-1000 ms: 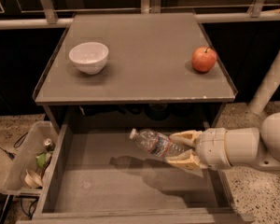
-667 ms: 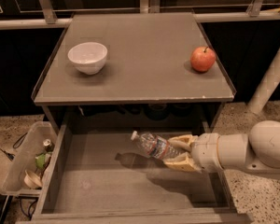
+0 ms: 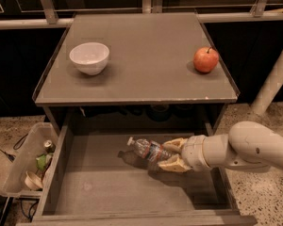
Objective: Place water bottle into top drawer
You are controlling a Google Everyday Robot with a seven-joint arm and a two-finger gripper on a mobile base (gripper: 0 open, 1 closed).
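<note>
Grey table [image 3: 141, 79] stood against the rail, its top unchanged over the last second. Below it, the drawer [image 3: 108, 192] stood pulled out toward the camera, with nothing lying loose on its floor. The arm reached in from the right, and its gripper [image 3: 172, 155] sat within the drawer's right half, fingers clamped on the base end of the bottle [image 3: 148, 149]. Against a second earlier, gripper and bottle had sunk slightly and shifted a little leftward. The bottle's shadow lay close under it. The bottle was tilted, cap pointing up-left, low over the drawer floor. Contact with that floor could not be confirmed. Assessment: the carry was complete and the final lowering was in progress, with release outstanding. A clear bin [image 3: 23, 159] stood just beside the drawer's left wall, holding mixed trash, including a small can and a green scrap. On the table, the white bowl [image 3: 89, 56] at left was empty. The red apple [image 3: 206, 60] sat at right, well apart from it.
</note>
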